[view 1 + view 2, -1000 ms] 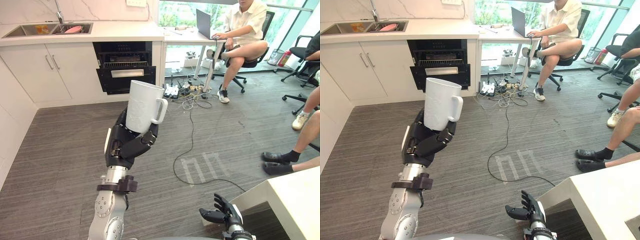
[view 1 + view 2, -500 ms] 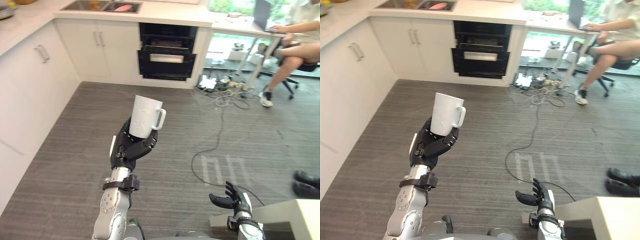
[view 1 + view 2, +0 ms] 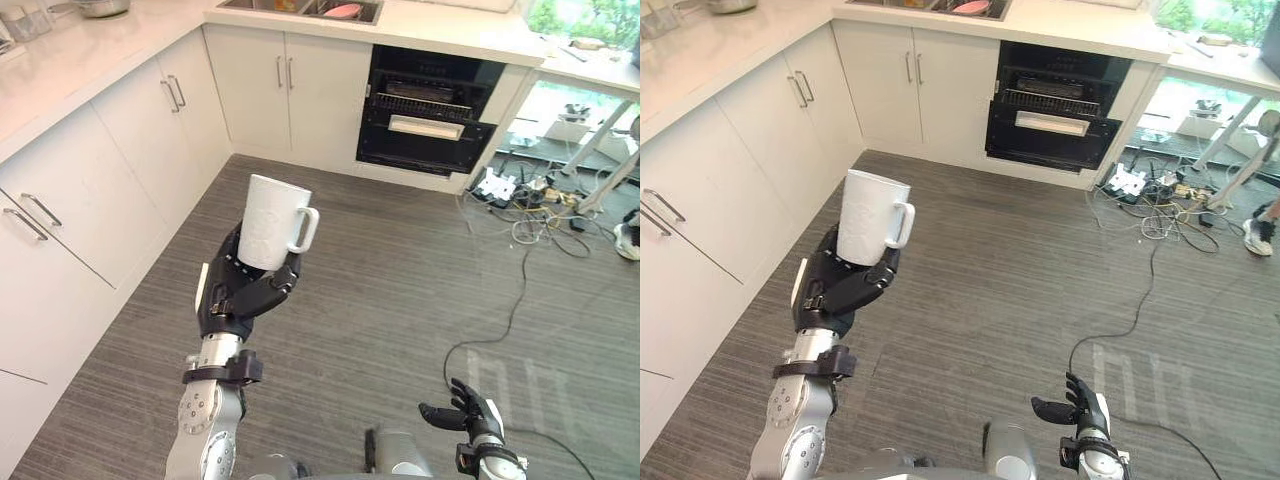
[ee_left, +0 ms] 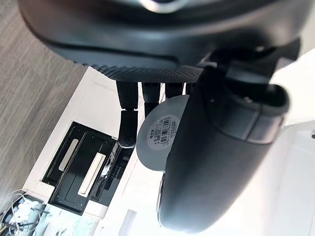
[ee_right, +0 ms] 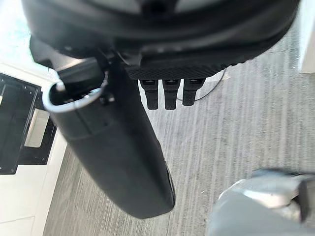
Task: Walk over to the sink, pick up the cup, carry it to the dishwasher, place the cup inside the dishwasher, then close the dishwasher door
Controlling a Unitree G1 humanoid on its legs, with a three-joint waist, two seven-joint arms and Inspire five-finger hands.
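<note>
The left hand point(image 3: 238, 292) curls its fingers round the upright cup point(image 3: 272, 220), the right hand point(image 3: 464, 414) hangs loosely open, and the dishwasher point(image 3: 428, 125) stands well ahead.

The dark left hand point(image 3: 240, 290) is holding the lower part of the tall white ceramic cup point(image 3: 272, 222). In the left wrist view its thumb is hiding half the cup's labelled base. The picture's top edge is cutting off the steel sink point(image 3: 308, 8) and a pink item point(image 3: 343, 10) lying in it. The racks inside the black dishwasher point(image 3: 428, 112) are showing too small to read. A person's white shoe point(image 3: 630, 240) is running off the right edge.
</note>
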